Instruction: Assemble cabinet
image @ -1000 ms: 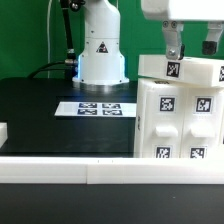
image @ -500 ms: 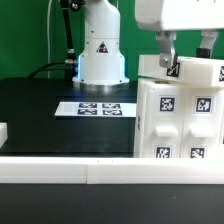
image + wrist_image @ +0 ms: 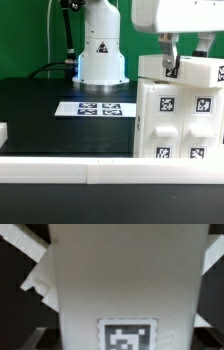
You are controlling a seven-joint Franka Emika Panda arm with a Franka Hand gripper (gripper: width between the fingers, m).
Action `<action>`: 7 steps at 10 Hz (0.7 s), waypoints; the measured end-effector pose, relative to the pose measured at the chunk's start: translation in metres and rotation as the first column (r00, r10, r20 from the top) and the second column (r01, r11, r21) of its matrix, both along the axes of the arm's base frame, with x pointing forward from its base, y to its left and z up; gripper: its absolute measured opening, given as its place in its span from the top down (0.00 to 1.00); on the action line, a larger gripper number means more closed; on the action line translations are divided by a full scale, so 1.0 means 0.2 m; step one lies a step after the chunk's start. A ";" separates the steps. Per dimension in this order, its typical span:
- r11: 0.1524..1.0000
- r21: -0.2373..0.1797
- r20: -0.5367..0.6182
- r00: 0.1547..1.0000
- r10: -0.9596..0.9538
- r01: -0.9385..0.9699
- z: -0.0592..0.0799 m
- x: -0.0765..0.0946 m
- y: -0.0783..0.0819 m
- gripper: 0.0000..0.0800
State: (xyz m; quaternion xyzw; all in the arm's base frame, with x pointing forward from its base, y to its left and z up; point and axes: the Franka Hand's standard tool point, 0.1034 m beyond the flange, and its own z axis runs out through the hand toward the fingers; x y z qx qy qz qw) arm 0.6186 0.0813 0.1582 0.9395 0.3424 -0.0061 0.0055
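While the black table lies mostly bare on the exterior view's left, a small white block sits at its left edge, cut off by the frame. Near the table's middle, toward the back edge, lies the marker board, flat, with several black-and-white tags on it. Behind it, at the back edge, stands the arm's white base, with a triangular warning sign on its front. A white rail runs along the front edge.

At the exterior view's right, reaching the right and front edges, stands the cabinet, a tall white body with tags on its front faces and a tagged panel across its top. Directly above that top panel hangs the gripper; one silver-grey finger comes down to the panel's tagged face, the other is partly hidden at the frame's right. Whether the fingers clamp the panel cannot be told.

Seen from the wrist view, a broad white panel of the cabinet fills the picture, blurred, with one tag low on it.
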 end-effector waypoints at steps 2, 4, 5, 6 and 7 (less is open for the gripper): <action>0.998 0.000 0.001 0.998 -0.060 0.060 0.00 0.00 0.00 0.31; 0.987 0.000 0.002 0.987 -0.161 0.161 0.00 0.00 0.00 0.31; 0.963 0.000 0.004 0.963 -0.270 0.270 0.00 0.00 0.00 0.31; 0.945 -0.001 0.004 0.945 -0.327 0.327 0.00 0.00 0.00 0.31; 0.887 0.000 0.006 0.887 -0.461 0.461 0.00 0.00 0.00 0.31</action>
